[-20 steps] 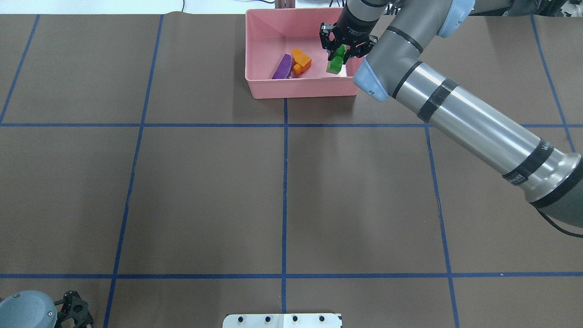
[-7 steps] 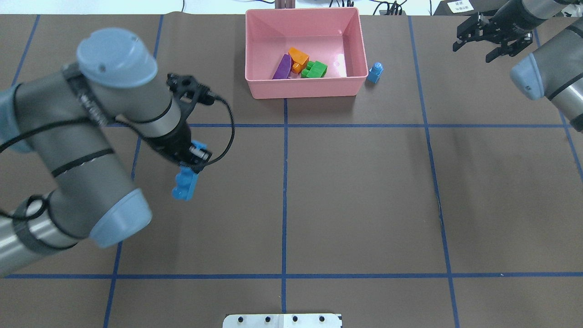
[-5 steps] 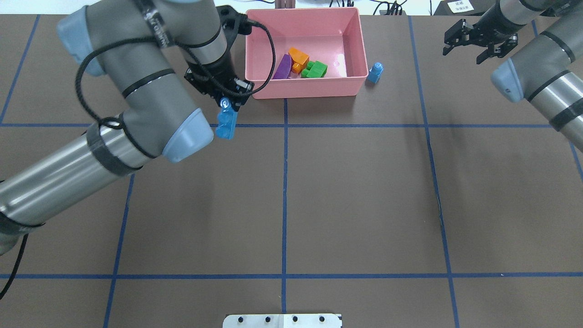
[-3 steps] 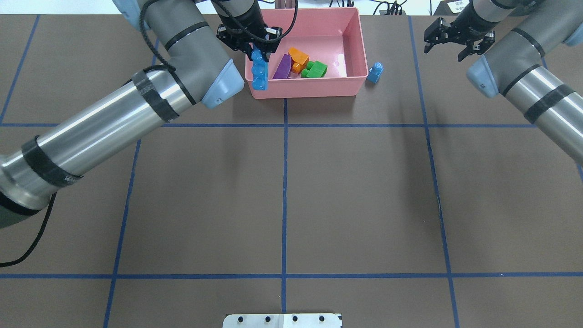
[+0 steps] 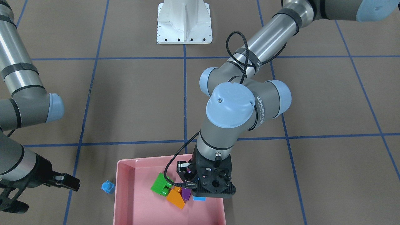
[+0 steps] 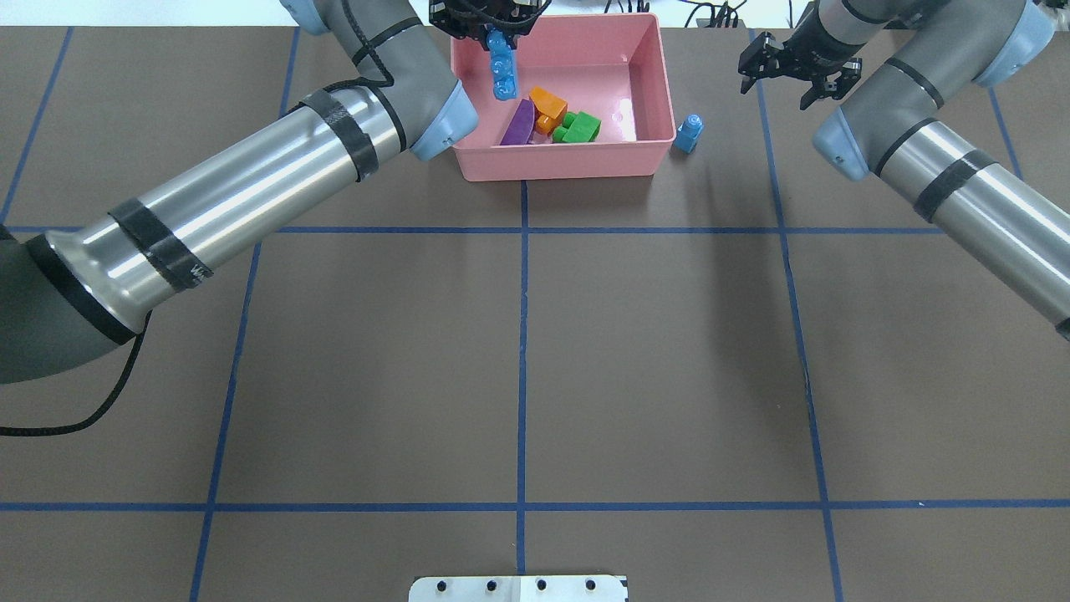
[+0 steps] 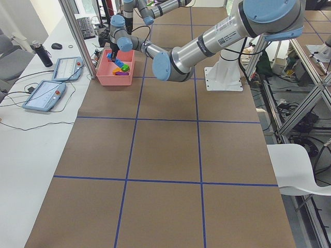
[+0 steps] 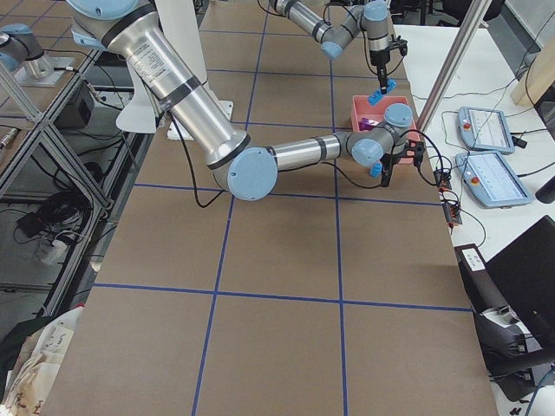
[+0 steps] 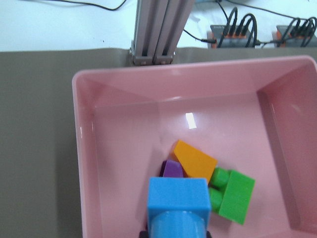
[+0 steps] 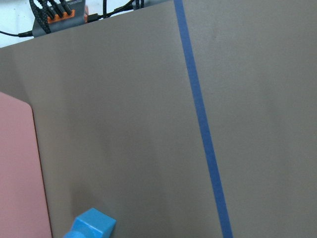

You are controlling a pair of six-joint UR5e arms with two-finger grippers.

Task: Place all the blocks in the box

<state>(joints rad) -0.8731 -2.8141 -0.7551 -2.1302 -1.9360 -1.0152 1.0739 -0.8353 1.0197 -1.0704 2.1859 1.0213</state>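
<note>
The pink box (image 6: 560, 165) stands at the table's far edge. An orange block (image 6: 549, 107), a purple block (image 6: 520, 124) and a green block (image 6: 579, 128) lie inside it. My left gripper (image 6: 491, 25) hangs over the box's back left part, shut on the long blue block (image 6: 502, 71), which dangles upright above the box floor. The left wrist view shows that blue block (image 9: 178, 206) above the purple one (image 9: 172, 168). A small light-blue block (image 6: 688, 134) stands on the table just right of the box. My right gripper (image 6: 782, 84) hovers open, right of that block.
The white robot base plate (image 6: 518, 588) sits at the near edge. An aluminium post (image 9: 158, 29) and cables stand right behind the box. Two tablets (image 7: 67, 67) lie on the white desk beyond the box. Blue tape lines (image 6: 522, 334) cross the brown table cover.
The right gripper let the green block go into the box and drew away right. My left arm carried the long blue block from the near left to over the box. The right gripper now drifts left.
</note>
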